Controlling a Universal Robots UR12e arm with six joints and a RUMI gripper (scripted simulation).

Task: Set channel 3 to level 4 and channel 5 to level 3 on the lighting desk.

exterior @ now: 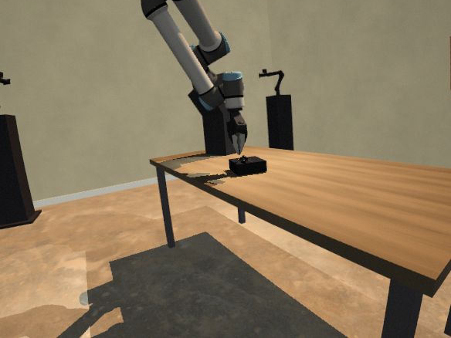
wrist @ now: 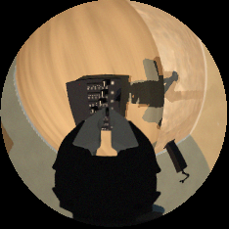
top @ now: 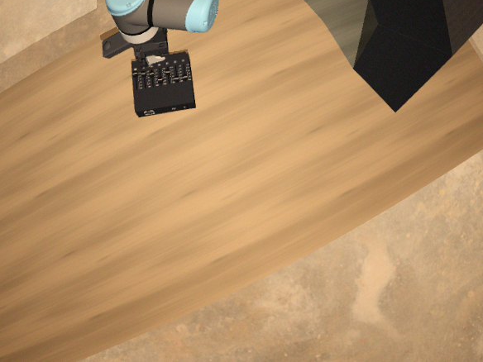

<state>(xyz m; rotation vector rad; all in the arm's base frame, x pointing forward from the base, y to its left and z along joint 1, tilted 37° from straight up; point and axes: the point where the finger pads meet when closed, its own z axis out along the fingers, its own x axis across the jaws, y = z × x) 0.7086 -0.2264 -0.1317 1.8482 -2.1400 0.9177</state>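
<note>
the black lighting desk (top: 164, 86) sits on the wooden table (top: 248, 190) close to its far corner, its row of faders (top: 162, 75) running along the edge nearest the arm. the tool (exterior: 239, 145) hangs point-down just above that fader row, its fingers pressed together with nothing between them. in the wrist view the fingertips line up over the middle of the fader bank.

Fader levels on the lighting desk (top: 164, 91) are too small to read.
</note>
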